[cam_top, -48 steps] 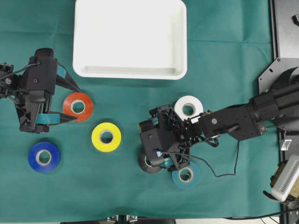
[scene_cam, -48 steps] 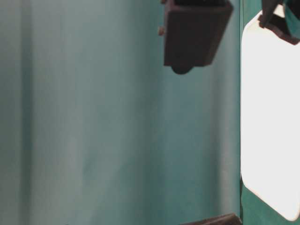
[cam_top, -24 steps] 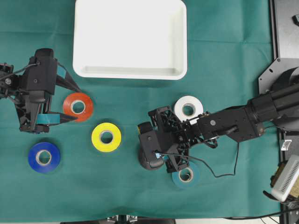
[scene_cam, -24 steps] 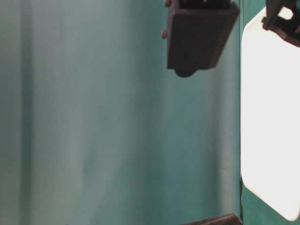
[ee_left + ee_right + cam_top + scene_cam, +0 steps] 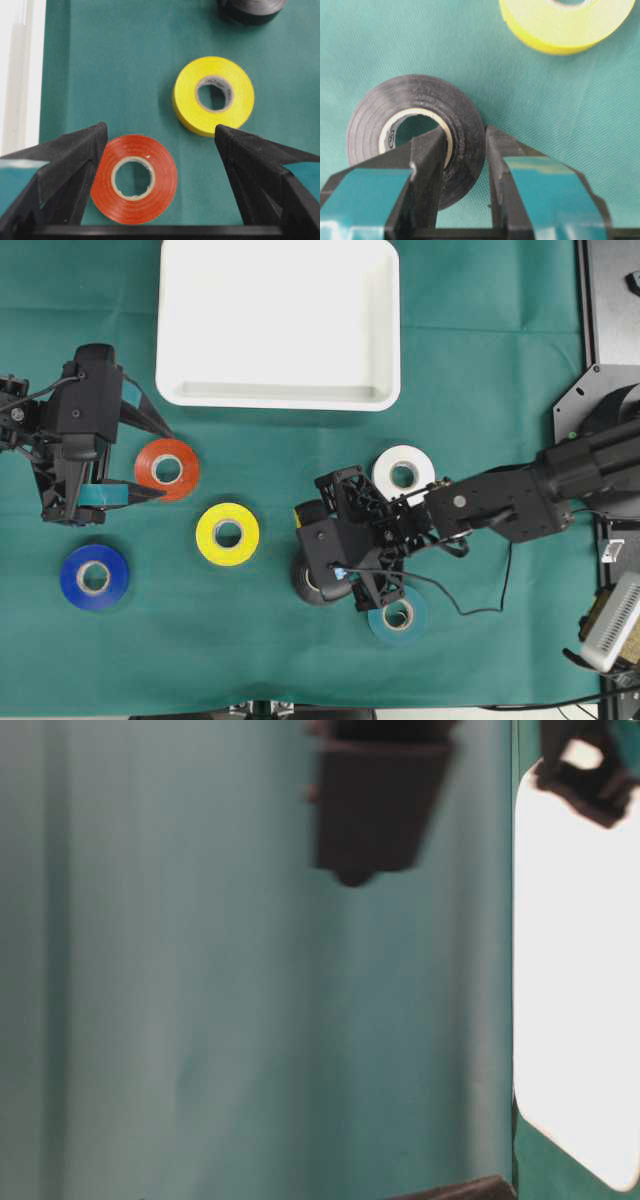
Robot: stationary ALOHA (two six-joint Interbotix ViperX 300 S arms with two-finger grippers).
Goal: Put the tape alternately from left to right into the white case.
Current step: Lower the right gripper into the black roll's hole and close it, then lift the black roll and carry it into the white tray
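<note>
Black tape roll flat on the green cloth, hole upward, wall pinched by the closed right gripper; left gripper spread wide around the red roll; white case beyond.

table cover: a green woven cloth, matt, with soft creases; the fine weave is seen in the right wrist view.
white case: smooth white plastic, with a faint sheen along the rim.
black roll: smooth tape with a dull gloss, fine layer lines shown on its face, wound on a pale cardboard core.
yellow roll: smooth, slightly glossy tape on a printed cardboard core.
red roll: smooth tape, concentric winding lines visible, on a pale cardboard core.
right gripper: matt black plastic fingers, faced with smooth teal tape.
left gripper: matt black, finely grained plastic.
</note>
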